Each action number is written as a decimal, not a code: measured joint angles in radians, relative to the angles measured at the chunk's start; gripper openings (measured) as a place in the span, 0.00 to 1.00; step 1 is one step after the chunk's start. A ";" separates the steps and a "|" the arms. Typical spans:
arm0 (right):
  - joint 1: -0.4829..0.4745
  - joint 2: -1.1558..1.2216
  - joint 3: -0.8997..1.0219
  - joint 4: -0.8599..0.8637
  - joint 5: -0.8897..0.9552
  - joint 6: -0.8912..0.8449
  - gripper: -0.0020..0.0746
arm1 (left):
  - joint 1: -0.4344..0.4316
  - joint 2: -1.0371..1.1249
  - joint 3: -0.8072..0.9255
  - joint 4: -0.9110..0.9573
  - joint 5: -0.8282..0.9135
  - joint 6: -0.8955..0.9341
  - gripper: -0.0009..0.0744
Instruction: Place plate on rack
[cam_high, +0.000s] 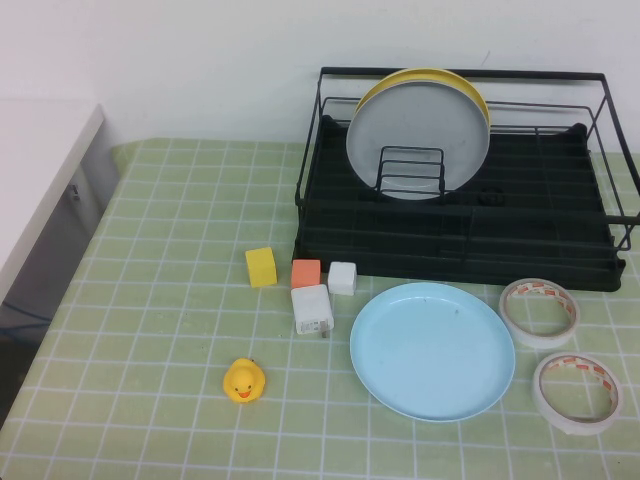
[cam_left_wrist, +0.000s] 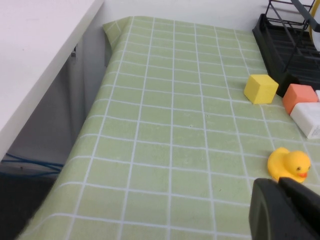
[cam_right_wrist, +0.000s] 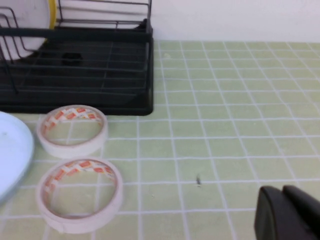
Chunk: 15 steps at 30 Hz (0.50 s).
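Note:
The light-blue plate (cam_high: 432, 349) lies flat on the green checked table, just in front of the black wire rack (cam_high: 560, 235); its edge shows in the right wrist view (cam_right_wrist: 12, 155). The rack holds a grey plate (cam_high: 418, 140) and a yellow plate (cam_high: 465, 88) upright behind it. Neither arm shows in the high view. My left gripper (cam_left_wrist: 282, 192) is shut and empty, near the table's front left, close to a yellow rubber duck (cam_left_wrist: 288, 164). My right gripper (cam_right_wrist: 284, 197) is shut and empty, over the table to the right of the tape rolls.
Two tape rolls (cam_high: 540, 311) (cam_high: 576, 392) lie right of the plate. A yellow cube (cam_high: 261, 267), orange cube (cam_high: 306, 273), small white cube (cam_high: 342, 278) and white charger block (cam_high: 312, 310) lie left of it, with the duck (cam_high: 243, 380) nearer the front. A white counter (cam_high: 40, 170) borders the left.

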 joint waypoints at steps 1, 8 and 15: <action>0.000 0.000 0.000 0.022 -0.003 0.000 0.04 | 0.000 0.000 0.000 -0.008 -0.003 -0.007 0.01; 0.000 0.000 0.005 0.487 -0.013 0.000 0.04 | 0.000 -0.001 0.002 -0.608 -0.201 -0.268 0.01; 0.000 0.000 0.006 0.952 -0.045 -0.021 0.04 | 0.000 -0.002 0.002 -0.913 -0.383 -0.258 0.01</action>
